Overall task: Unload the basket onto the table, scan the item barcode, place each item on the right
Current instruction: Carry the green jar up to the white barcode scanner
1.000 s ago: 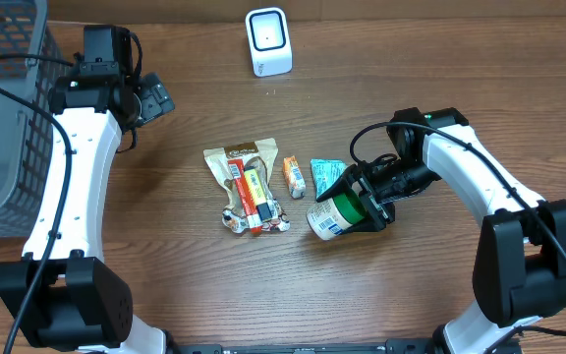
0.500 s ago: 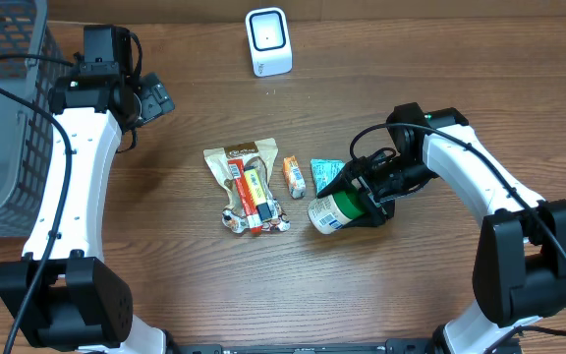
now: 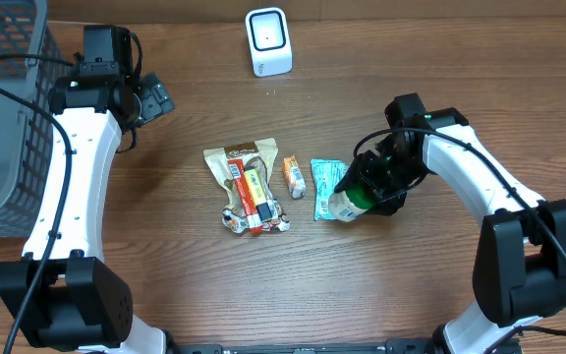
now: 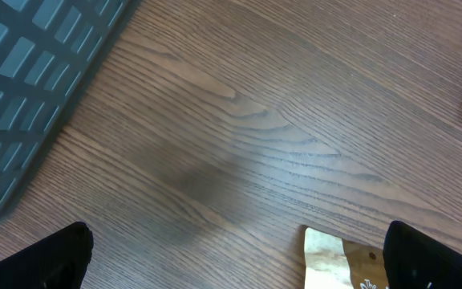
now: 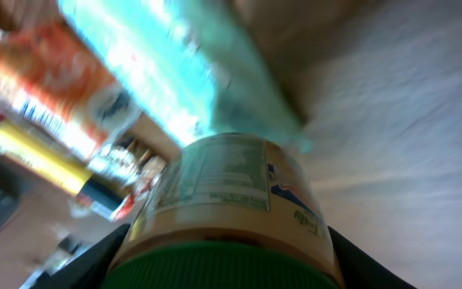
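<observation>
The right end effector [image 3: 364, 190] is grasping the jar [image 3: 343, 205] at its green-lidded end. Over the last second the jar, already held up off the counter, has been lowered and turned, and it has drawn slightly nearer the scanner [image 3: 268, 41]. It is still well apart from the scanner, on the robot's side and off to the right, with its base just beside the teal packet [image 3: 324, 175]. The right wrist view is blurred, which suggests the arm is mid-swing. The jar's label [image 5: 223, 186] shows there, but I cannot make out a barcode. I judge the pickup done and the carry only begun; the label still has to be turned toward the scanner's window. The left end effector [image 3: 157, 98] hangs released, fingers wide and holding nothing, well left of the scanner.
</observation>
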Available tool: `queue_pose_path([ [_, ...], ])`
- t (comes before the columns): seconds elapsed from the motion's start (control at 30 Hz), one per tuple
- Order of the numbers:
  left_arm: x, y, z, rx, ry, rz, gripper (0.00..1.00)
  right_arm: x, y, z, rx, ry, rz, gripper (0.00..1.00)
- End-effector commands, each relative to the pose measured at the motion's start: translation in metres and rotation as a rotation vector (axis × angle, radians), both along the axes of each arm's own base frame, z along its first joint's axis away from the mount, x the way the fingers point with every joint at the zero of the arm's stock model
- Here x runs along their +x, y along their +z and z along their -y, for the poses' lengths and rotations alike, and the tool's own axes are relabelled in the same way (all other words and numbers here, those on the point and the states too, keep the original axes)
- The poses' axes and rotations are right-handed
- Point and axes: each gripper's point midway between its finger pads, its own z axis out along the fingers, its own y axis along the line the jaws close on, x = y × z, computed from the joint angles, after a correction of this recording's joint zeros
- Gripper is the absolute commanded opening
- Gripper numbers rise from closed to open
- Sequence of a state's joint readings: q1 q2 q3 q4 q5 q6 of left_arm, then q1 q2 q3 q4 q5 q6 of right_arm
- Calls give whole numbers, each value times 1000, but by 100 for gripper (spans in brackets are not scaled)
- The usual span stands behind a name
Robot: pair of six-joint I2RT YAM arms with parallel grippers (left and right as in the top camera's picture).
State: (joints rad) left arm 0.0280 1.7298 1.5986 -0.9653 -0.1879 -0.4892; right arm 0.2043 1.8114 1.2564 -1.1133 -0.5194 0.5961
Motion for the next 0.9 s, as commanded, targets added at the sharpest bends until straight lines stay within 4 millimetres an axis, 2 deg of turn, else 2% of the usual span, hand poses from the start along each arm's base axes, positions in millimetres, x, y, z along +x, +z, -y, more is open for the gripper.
queue_pose_path([
  [0.0, 0, 6, -2, 12, -13, 11, 100, 19, -3, 18, -110, 64, 121, 42],
  [0.07, 0, 6, -2, 12, -14, 10, 100, 24, -4, 20, -121, 118, 168, 34],
  [0.17, 0, 6, -2, 12, -14, 10, 100, 32, 2, 19, -113, 154, 216, 33],
  [0.33, 0, 6, -2, 12, -14, 10, 100, 46, 37, 16, -108, 160, 251, 33],
  [0.4, 0, 6, -2, 12, -14, 10, 100, 54, 62, 14, -104, 188, 296, 33],
  [0.43, 0, 6, -2, 12, -14, 10, 100, 62, 87, 11, -102, 205, 340, 33],
  [0.47, 0, 6, -2, 12, -14, 10, 100, 67, 104, 9, -103, 207, 373, 32],
  [0.63, 0, 6, -2, 12, -14, 10, 100, 87, 177, 0, -113, 215, 553, 27],
  [0.67, 0, 6, -2, 12, -14, 10, 100, 93, 204, -3, -134, 234, 645, 25],
  [0.83, 0, 6, -2, 12, -13, 11, 100, 113, 272, -21, -174, 286, 927, 22],
  [0.87, 0, 6, -2, 12, -14, 10, 100, 121, 286, -27, -198, 318, 1019, 22],
])
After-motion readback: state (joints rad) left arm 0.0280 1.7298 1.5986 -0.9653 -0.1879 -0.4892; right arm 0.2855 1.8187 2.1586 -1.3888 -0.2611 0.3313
